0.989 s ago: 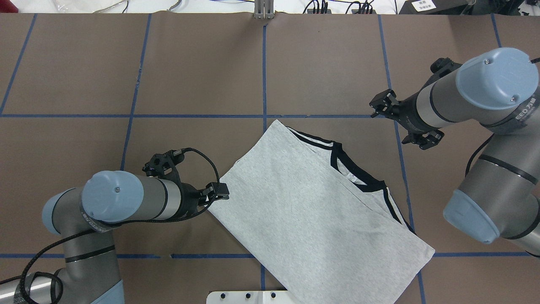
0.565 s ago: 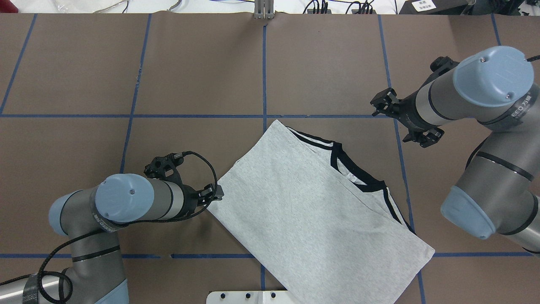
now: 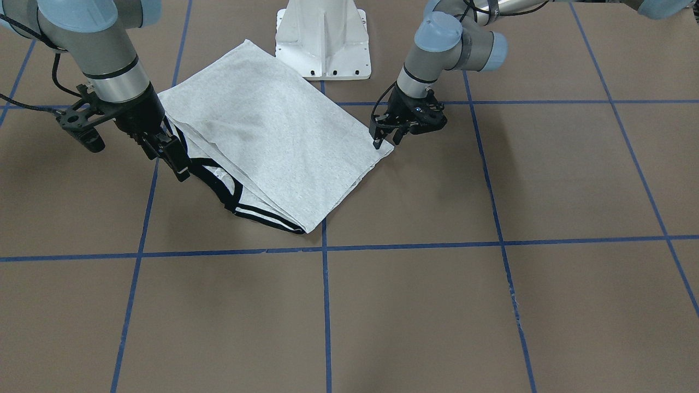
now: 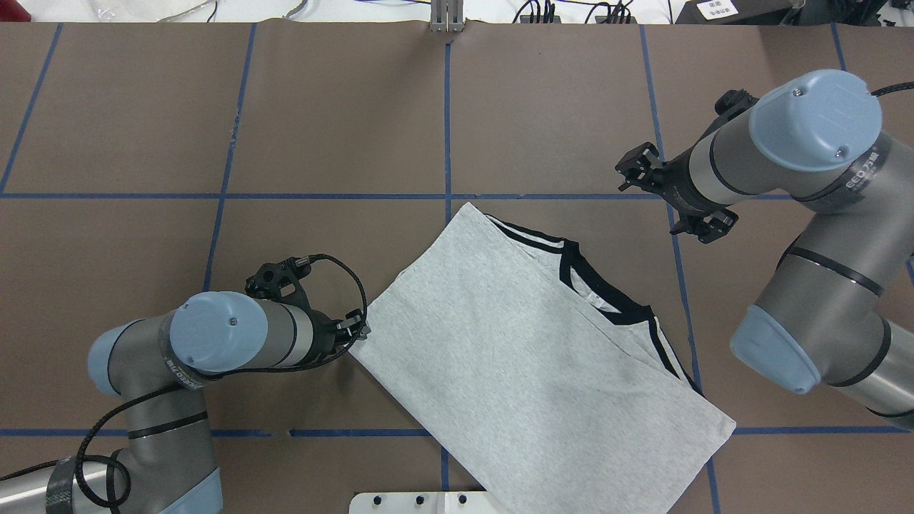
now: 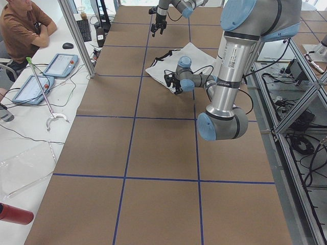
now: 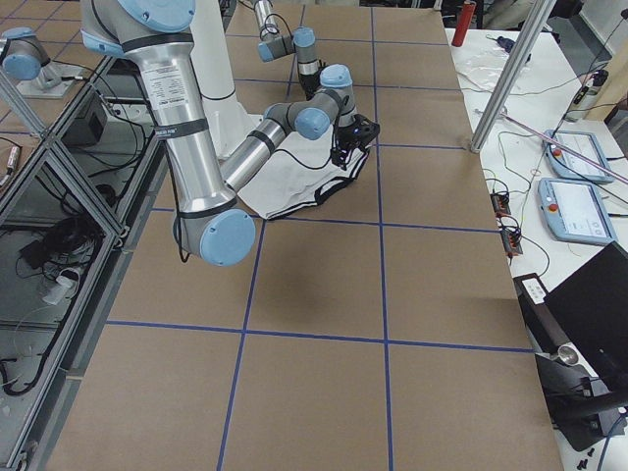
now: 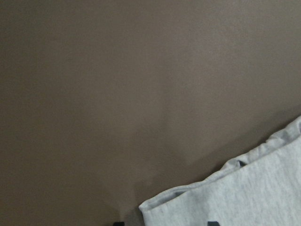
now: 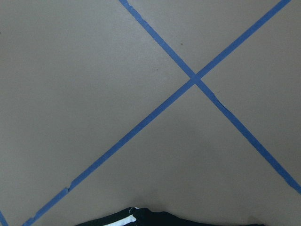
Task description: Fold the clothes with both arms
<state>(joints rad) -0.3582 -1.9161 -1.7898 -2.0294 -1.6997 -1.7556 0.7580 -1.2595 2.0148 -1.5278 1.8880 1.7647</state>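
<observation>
The grey T-shirt (image 4: pixel 521 357) lies folded into a long slanted rectangle on the brown table. Its black collar (image 4: pixel 607 293) and shoulder stripes show along its right side; the print is hidden. My left gripper (image 4: pixel 357 332) is low at the shirt's left corner. It is open, with the corner (image 7: pixel 155 207) between its fingertips in the left wrist view. In the front view the left gripper (image 3: pixel 386 143) stands just over that corner. My right gripper (image 4: pixel 660 200) hovers open and empty beyond the collar side. The right wrist view shows only the collar edge (image 8: pixel 155 219).
The white pedestal base (image 3: pixel 323 38) stands at the robot's edge, touching the shirt's near end. Blue tape lines (image 4: pixel 447 128) grid the table. An operator (image 5: pixel 20 25) sits at a side bench with tablets (image 5: pixel 61 64) beyond the table's far edge.
My left gripper has drawn back and down a little, toward the shirt's left corner. My right arm has shifted slightly farther from the robot and to the left. The shirt has not moved.
</observation>
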